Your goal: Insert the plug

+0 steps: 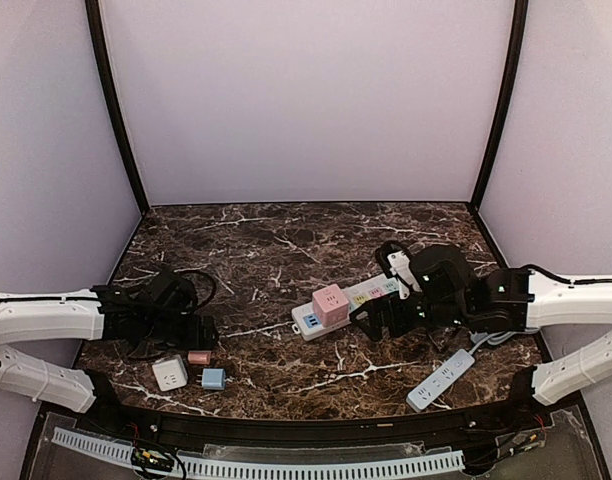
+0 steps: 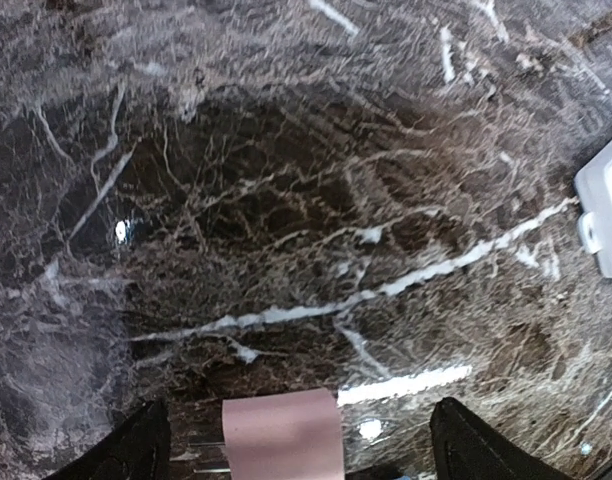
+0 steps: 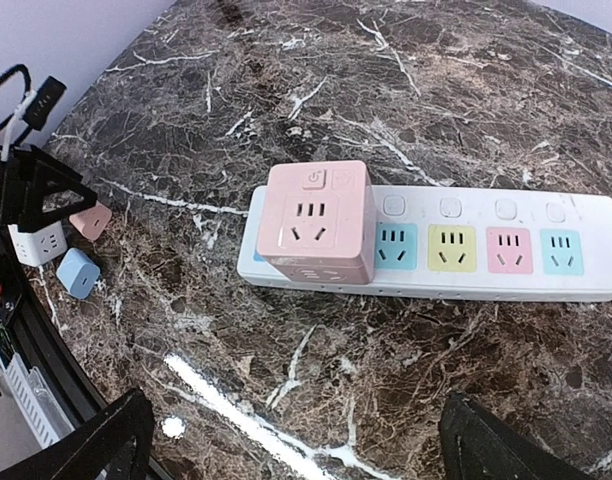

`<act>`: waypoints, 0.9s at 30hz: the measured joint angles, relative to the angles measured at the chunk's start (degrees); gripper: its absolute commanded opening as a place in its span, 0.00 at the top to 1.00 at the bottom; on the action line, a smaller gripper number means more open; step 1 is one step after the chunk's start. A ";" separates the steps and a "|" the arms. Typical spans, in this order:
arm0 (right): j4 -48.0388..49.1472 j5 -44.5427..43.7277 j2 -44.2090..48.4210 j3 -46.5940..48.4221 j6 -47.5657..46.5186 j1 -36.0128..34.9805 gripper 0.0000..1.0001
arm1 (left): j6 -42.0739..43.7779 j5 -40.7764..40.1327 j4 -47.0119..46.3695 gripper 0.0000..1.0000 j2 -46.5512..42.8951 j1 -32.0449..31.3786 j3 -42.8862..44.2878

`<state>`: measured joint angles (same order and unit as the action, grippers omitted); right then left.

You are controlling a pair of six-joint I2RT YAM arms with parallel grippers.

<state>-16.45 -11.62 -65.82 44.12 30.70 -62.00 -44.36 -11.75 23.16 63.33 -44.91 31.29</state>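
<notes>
At about 8 o'clock on the dark veined marble table (image 1: 286,240), the left gripper (image 2: 298,420) hangs low with its fingers spread wide. It holds nothing. The small pale-pink plastic plug block (image 1: 199,357) lies between them with a clear gap on each side. A white cube adapter (image 1: 169,373) sits at its 7 o'clock and a light-blue plug block (image 1: 213,379) at its 5 o'clock. The pink block looks light, rigid and smooth, so it may skid or twist. It is probably best pinched square across its flat side faces, prongs left free. Toward 3 o'clock lies the long white power strip with coloured sockets (image 3: 466,250), a pink cube adapter (image 3: 316,220) plugged into its left end. The right gripper (image 3: 296,410) hovers before it, fingers parted and empty. A second plain white power strip (image 1: 441,378) lies at 5 o'clock.
</notes>
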 measured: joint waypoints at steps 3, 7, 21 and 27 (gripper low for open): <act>0.94 -0.07 1.25 -0.94 -0.09 0.00 0.01 | -0.48 2.03 1.31 0.16 3.15 -0.02 0.00; 1.14 -0.44 2.27 -1.31 -0.13 0.00 0.01 | -0.68 4.00 2.21 0.23 3.74 -0.13 -0.07; 1.42 -1.31 3.39 -1.44 -0.09 0.00 0.01 | -0.63 6.38 3.76 0.38 2.78 -1.66 -0.74; 1.40 -1.55 3.87 -1.84 -0.09 0.00 0.01 | -0.17 6.40 3.78 0.43 3.13 -1.90 -0.15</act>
<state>-15.05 -13.17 -61.95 42.28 30.61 -62.00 -44.53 -5.34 26.94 66.46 -46.81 31.14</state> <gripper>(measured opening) 0.986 0.589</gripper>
